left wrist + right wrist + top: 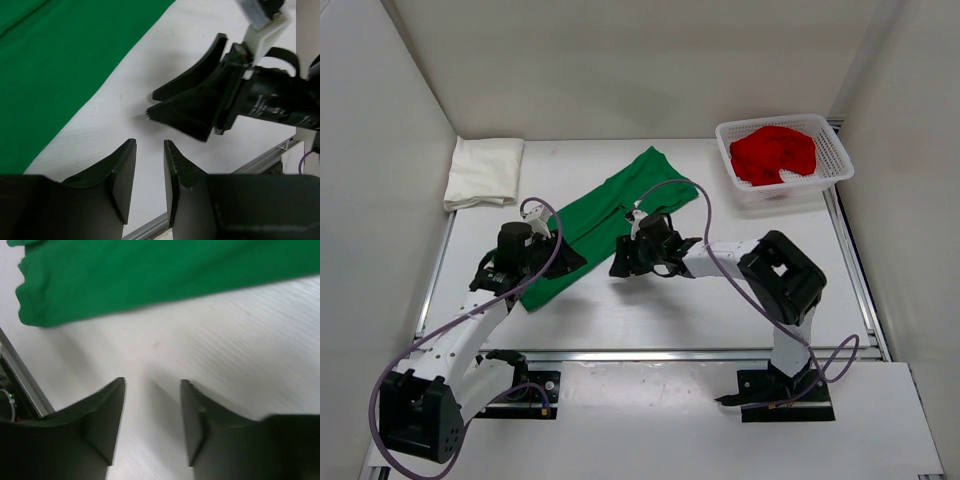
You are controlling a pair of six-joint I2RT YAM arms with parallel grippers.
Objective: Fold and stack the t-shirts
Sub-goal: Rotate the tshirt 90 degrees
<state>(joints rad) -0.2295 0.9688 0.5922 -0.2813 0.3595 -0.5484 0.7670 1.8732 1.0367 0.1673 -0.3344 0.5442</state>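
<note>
A bright green t-shirt [610, 210] lies folded into a long strip, running diagonally across the middle of the table. In the left wrist view the green t-shirt [55, 65] fills the upper left, and in the right wrist view the green t-shirt [150, 275] spans the top. A cream-white t-shirt [483, 170] lies folded at the back left. A red t-shirt [775, 152] sits crumpled in the basket. My left gripper [563, 262] [150, 144] hovers at the green strip's near right edge, open over the cloth. My right gripper [623, 265] [152, 381] faces it, open and empty, just off the cloth.
A white mesh basket [835, 150] stands at the back right. White walls close in the table on the left, back and right. A metal rail [650, 352] runs along the near edge. The right gripper's fingers [190, 105] sit close ahead in the left wrist view.
</note>
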